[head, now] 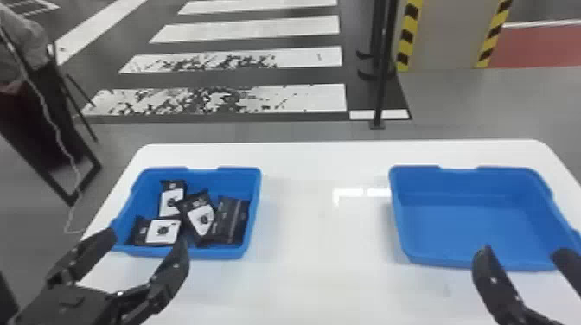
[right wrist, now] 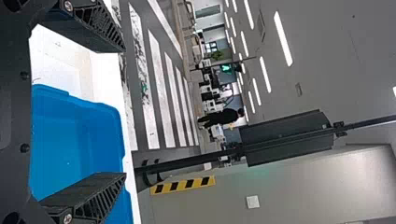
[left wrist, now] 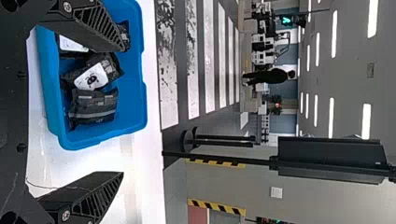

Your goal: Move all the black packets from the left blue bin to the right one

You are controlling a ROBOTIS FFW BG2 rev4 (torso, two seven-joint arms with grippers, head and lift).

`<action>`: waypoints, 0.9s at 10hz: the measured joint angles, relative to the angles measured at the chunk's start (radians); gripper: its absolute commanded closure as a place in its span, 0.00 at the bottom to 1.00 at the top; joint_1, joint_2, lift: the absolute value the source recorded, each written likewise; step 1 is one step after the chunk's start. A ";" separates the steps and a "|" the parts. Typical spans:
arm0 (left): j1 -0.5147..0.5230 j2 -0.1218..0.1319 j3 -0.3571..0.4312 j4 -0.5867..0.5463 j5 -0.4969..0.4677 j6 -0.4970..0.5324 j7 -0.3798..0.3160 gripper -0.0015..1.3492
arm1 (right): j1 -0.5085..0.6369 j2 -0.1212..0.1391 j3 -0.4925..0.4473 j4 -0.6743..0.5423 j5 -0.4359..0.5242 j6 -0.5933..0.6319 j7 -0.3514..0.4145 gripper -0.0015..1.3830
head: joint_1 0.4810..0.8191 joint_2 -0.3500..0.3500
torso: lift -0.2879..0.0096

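Hovering by the near side of the left blue bin (head: 256, 190), the left end effector (head: 146, 242) has its fingers spread wide! Four black packets (head: 231, 220) lie inside that bin on the white bench (head: 320, 250), and by the right blue bin (head: 467, 224), the right end effector (head: 523, 254) gapes too!
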 measured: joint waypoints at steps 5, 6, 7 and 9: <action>0.000 0.000 0.000 0.000 0.002 0.000 0.000 0.08 | 0.000 0.000 0.000 -0.003 0.005 0.000 0.000 0.05 | 0.63 0.69 | 0.50; 0.001 0.000 0.000 0.000 0.002 0.000 0.000 0.08 | 0.000 0.000 0.000 -0.003 0.005 0.000 0.000 0.06 | 0.63 0.69 | 0.50; 0.000 0.001 0.000 0.000 0.002 0.003 0.000 0.08 | -0.001 0.000 0.000 -0.003 0.004 0.000 0.000 0.06 | 0.63 0.69 | 0.50; -0.009 0.003 0.000 0.005 -0.001 0.017 0.000 0.07 | -0.001 0.000 0.000 -0.003 0.002 0.000 0.000 0.06 | 0.63 0.69 | 0.50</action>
